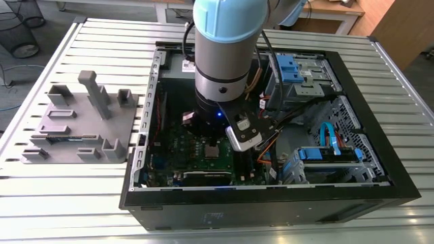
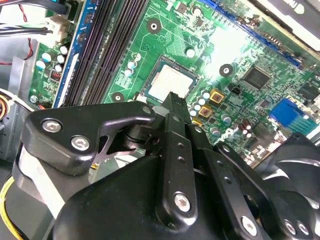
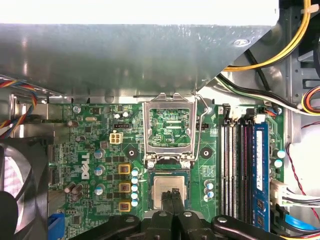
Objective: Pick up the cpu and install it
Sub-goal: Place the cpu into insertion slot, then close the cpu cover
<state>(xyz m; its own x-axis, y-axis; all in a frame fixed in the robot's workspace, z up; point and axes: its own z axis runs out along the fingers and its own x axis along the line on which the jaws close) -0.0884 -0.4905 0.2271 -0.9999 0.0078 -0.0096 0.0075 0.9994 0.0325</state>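
Observation:
The cpu (image 3: 162, 194) lies flat in its socket on the green motherboard (image 3: 90, 150), its silver top showing in both wrist views (image 2: 165, 82). In the exterior view the cpu (image 1: 212, 151) sits just below the arm's wrist inside the open computer case. My gripper (image 3: 173, 193) hangs right over the cpu's edge with its two black fingers (image 2: 176, 107) pressed together and nothing between them. I cannot tell whether the tips touch the chip. The silver socket frame (image 3: 169, 100) stands swung open beside the cpu.
The black computer case (image 1: 271, 203) lies open on a slatted table (image 1: 81, 203). A grey fixture plate (image 1: 78, 127) stands at the exterior view's left. Memory slots (image 3: 240, 170), a black fan (image 3: 15, 190) and loose cables (image 3: 280, 50) crowd the socket.

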